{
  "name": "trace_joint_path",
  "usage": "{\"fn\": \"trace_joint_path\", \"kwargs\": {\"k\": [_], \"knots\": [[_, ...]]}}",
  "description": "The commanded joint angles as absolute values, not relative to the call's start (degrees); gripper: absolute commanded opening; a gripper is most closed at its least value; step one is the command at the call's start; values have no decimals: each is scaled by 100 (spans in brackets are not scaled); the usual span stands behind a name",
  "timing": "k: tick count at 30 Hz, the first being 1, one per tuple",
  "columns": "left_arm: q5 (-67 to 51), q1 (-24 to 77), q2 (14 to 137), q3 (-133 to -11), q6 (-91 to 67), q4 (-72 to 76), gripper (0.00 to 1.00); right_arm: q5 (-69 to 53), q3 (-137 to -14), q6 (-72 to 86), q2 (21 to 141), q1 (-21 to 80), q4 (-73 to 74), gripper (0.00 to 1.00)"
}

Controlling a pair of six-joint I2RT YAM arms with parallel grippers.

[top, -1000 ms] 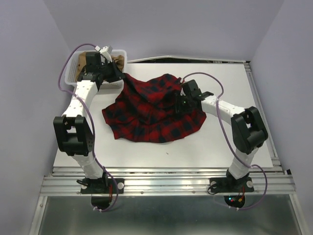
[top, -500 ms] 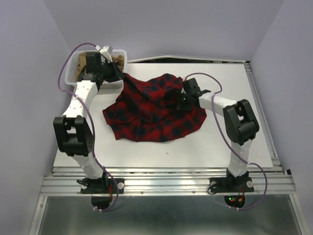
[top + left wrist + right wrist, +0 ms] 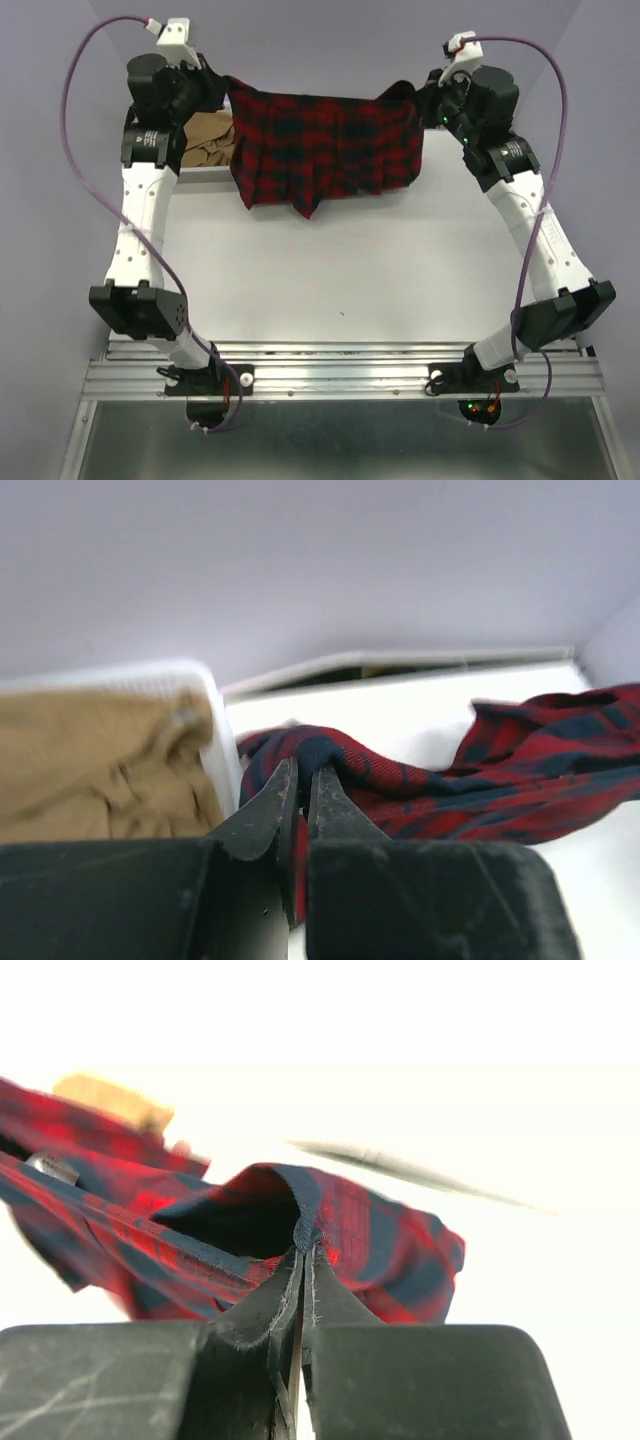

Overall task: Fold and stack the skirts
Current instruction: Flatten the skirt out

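Observation:
The red-and-navy plaid skirt [image 3: 325, 145] hangs stretched in the air between both grippers, above the far part of the table. My left gripper [image 3: 226, 88] is shut on its left top corner; in the left wrist view the jaws pinch the plaid cloth [image 3: 400, 780]. My right gripper [image 3: 424, 95] is shut on its right top corner; the right wrist view shows the hem [image 3: 310, 1210] clamped between the fingers. The tan-brown skirt [image 3: 208, 140] lies in the white basket [image 3: 215, 740] behind the left arm.
The white table [image 3: 340, 260] lies below the hanging skirt, with its metal front rail [image 3: 340, 365] near the arm bases. Purple walls close in on the left, right and back. Purple cables loop from both wrists.
Both arms have risen and spread apart. The plaid skirt, which lay crumpled on the table, now hangs lifted and stretched between the two grippers.

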State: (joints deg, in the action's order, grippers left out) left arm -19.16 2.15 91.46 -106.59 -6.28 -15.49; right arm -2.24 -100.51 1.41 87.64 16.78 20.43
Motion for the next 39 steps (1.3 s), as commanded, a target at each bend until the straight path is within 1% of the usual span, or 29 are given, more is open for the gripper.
{"fn": "trace_joint_path", "kwargs": {"k": [1,4,5,7,8,11,17,20,23,28,32,33,35,36,37,38,39], "knots": [[-370,-97,8438,-11338,-35,-142,0,1203,-10967,-1325,8912,1354,2014,1],[-544,-97,7912,-10839,149,552,0,1353,-11110,-1459,8807,1354,1934,1],[-562,-97,7580,-10341,149,893,0,1406,-11040,-1468,8676,1354,1925,1],[-554,-97,7287,-9881,141,1072,0,1441,-10751,-1590,8491,1354,1890,1],[-484,-97,7043,-9531,167,1055,0,1563,-10331,-1669,8290,1354,1768,1],[-387,-97,6637,-8837,237,845,0,1722,-9732,-1810,7982,1354,1697,1],[-633,-97,4959,-7552,202,800,0,1819,-9422,-1977,6875,1354,1933,1],[-598,-97,4195,-7331,193,564,0,1697,-9325,-2039,6313,1354,2292,1],[-676,-97,4052,-7356,62,186,0,1722,-9308,-2013,6109,1354,2724,1],[-1185,-88,4341,-7023,-351,-141,0,2056,-8632,-2030,6310,1354,2506,1],[-1143,-97,5271,-7031,-571,-149,0,2443,-8499,-2004,7187,1354,2356,1],[-1108,-88,5735,-7075,-589,-141,0,2496,-8534,-2021,7416,1354,2355,1],[-1038,-70,6264,-7233,-589,-149,0,2601,-8587,-2030,8075,1354,2329,1],[-1011,-44,6823,-7434,-563,-158,0,2602,-8613,-2056,8295,1354,2312,1],[-967,-27,7116,-7583,-493,-193,0,2619,-8718,-1996,8784,1354,2312,1],[-888,-26,7432,-7933,-483,-237,6,2628,-8806,-1969,9015,1354,2329,3],[-870,-26,8062,-8171,-449,-385,10,2619,-8876,-1943,9252,1354,2355,6]]}}
